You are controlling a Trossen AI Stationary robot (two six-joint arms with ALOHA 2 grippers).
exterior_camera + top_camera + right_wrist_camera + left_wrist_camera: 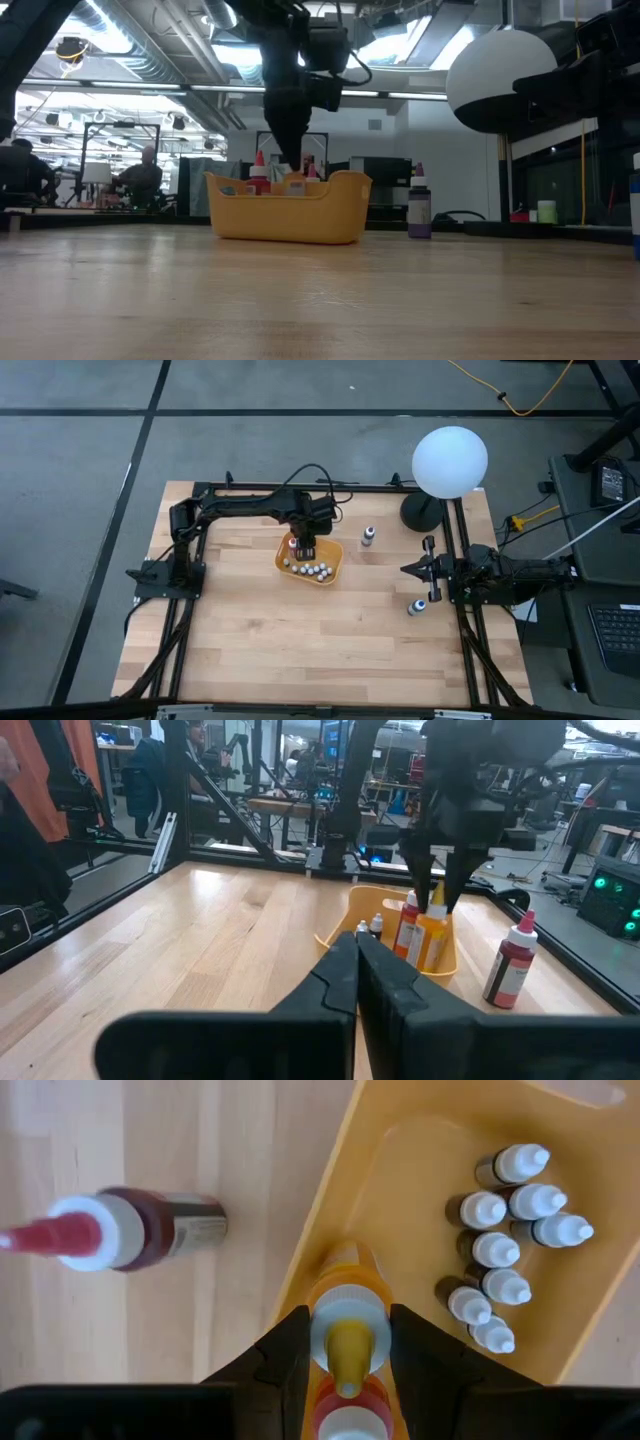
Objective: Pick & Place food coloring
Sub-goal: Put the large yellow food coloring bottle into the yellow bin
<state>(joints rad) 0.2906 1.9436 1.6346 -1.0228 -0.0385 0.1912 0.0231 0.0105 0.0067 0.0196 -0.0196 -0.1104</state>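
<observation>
Left wrist view is showing the left end effector (347, 1342) clasping an upright orange-topped food coloring bottle (347, 1330) over the tray's (420, 1140) nine o'clock rim.

The tray (335, 565) sits on the counter (330, 640) holding small bottles (312, 570), one bottle (368, 538) standing just right of it, another (416, 606) farther right.
</observation>
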